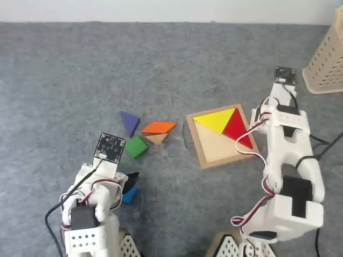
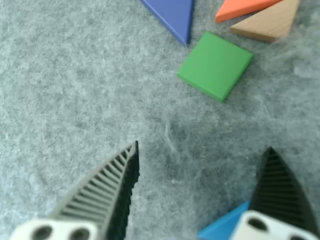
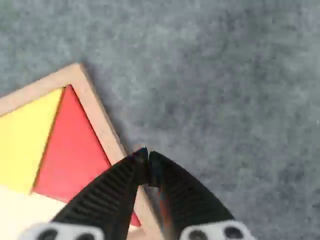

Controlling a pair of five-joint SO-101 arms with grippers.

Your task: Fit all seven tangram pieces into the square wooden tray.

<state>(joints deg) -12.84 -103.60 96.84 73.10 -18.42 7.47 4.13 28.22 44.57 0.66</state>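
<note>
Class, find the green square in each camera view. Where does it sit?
High view: green square left of the wooden tray.
Left wrist view: green square beyond the open fingers.
Right wrist view: faces the tray's corner instead.
Shared landmark: tan triangle beside it.

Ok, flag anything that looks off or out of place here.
Nothing looks damaged. The tray sits turned at an angle on the grey mat. The blue piece lies apart from the other loose pieces, beside the left gripper and partly hidden by it.
</note>
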